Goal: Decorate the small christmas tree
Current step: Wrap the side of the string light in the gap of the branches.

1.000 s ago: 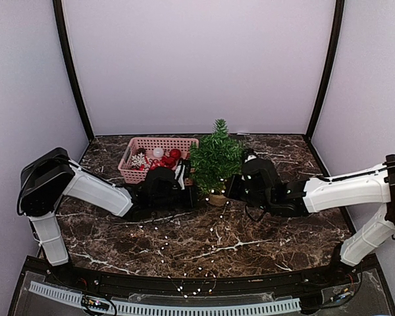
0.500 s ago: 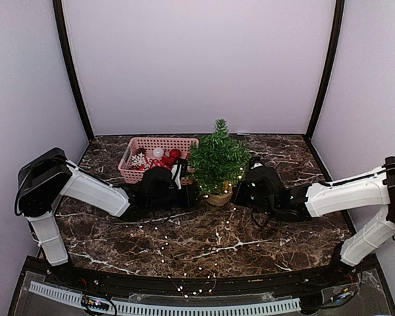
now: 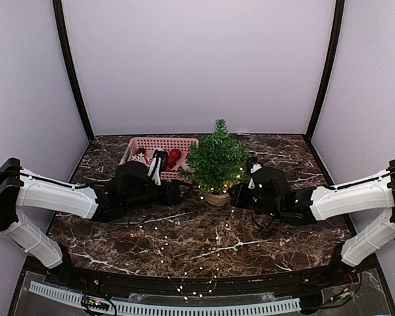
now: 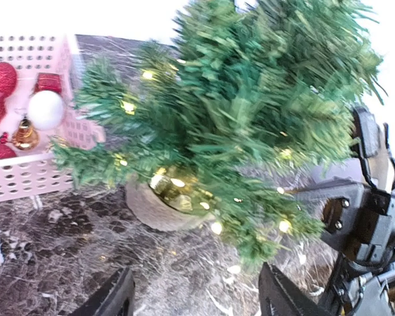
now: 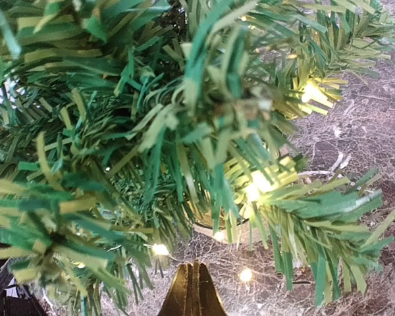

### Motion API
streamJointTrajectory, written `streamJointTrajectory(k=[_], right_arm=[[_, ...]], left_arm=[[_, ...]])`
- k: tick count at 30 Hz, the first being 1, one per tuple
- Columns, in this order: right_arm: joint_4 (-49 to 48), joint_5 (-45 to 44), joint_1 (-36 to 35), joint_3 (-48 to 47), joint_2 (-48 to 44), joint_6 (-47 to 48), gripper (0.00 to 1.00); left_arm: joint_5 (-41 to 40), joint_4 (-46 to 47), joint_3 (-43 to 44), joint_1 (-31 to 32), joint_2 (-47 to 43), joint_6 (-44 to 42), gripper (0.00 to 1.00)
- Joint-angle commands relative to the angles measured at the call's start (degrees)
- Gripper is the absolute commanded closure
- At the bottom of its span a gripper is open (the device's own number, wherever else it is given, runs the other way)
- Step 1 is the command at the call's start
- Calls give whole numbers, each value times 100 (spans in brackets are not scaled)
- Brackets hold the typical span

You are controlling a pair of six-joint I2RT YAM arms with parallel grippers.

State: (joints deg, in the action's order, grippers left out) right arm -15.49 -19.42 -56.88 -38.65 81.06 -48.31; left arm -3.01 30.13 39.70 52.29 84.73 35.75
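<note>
The small christmas tree (image 3: 216, 158), one, stands beside one pink basket (image 3: 171, 140).

Bright even light, left wrist cam blurry, bg overexposed

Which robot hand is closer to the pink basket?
Left. The left gripper sits at the pink basket's near side, beside the small christmas tree. The right gripper is on the tree's other side, away from the basket.
</note>
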Motion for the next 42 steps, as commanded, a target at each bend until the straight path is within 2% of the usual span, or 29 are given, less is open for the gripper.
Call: streamJointTrajectory(k=[1,9,17,24,28,34,36,41,42], right_arm=[[-298,182,42,95,-271,79,100],[-148,113,38,108,-329,80,100],[-157,71,37,191,-406,59,100],[-85,-7,39,211,-457,81,100],[-43,-31,38,200,-490,111,100],[-25,-31,37,192,-477,122,100],[-14,-32,37,192,-478,125,100],[143,-155,41,181,-575,148,100],[249,-240,37,161,-601,170,100]], left_arm=[[693,-239,144,31,-96,-146,32],[1072,-37,615,114,375,-116,32],[1105,36,801,118,752,44,51],[1162,244,784,115,838,210,74],[1132,322,786,120,853,270,75],[1118,431,846,117,937,292,70],[1103,467,860,115,955,299,74],[1002,473,799,120,893,305,98],[972,458,751,109,834,302,99]])
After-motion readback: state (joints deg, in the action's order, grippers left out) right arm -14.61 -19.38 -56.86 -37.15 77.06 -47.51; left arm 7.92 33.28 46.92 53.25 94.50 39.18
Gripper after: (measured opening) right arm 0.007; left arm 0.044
